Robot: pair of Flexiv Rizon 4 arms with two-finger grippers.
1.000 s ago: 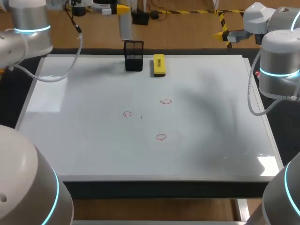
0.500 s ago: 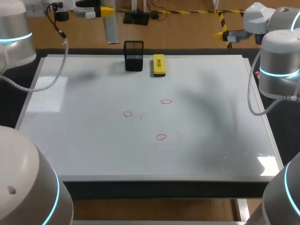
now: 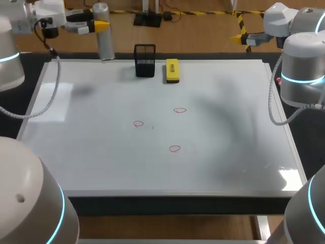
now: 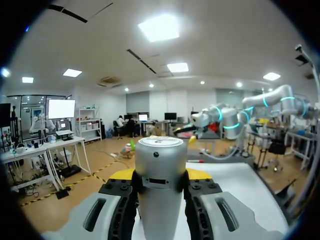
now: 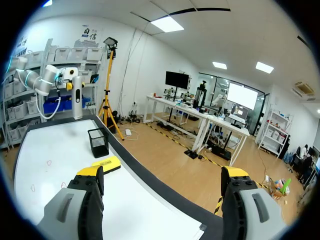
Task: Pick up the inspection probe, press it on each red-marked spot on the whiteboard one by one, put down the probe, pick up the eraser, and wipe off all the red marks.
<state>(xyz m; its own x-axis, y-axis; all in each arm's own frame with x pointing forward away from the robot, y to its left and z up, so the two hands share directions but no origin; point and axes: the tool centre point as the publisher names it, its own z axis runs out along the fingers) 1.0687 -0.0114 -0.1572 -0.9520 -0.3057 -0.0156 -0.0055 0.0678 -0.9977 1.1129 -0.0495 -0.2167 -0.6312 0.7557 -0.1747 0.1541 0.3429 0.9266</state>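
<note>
Our left fingers (image 4: 121, 174) grip the inspection probe (image 3: 104, 36) upright near the whiteboard's (image 3: 101, 157) far edge; right fingers (image 5: 90, 173) spread wide.

Bright overhead light; glare patches, soft shadows on whiteboard (image 3: 152, 168).

Left pincer (image 3: 100, 24) clamped on probe (image 3: 105, 44), raised far-left; right pincer (image 5: 162, 176) agape, raised.

I have the holder (image 3: 144, 61) standing at the far edge of the whiteboard (image 3: 101, 152), with the eraser (image 3: 172, 70) just right of it. Three marks (image 3: 138, 123) lie mid-board. My left gripper (image 3: 99, 25) holds the probe (image 3: 104, 38) upright over the far edge, left of the holder.
</note>
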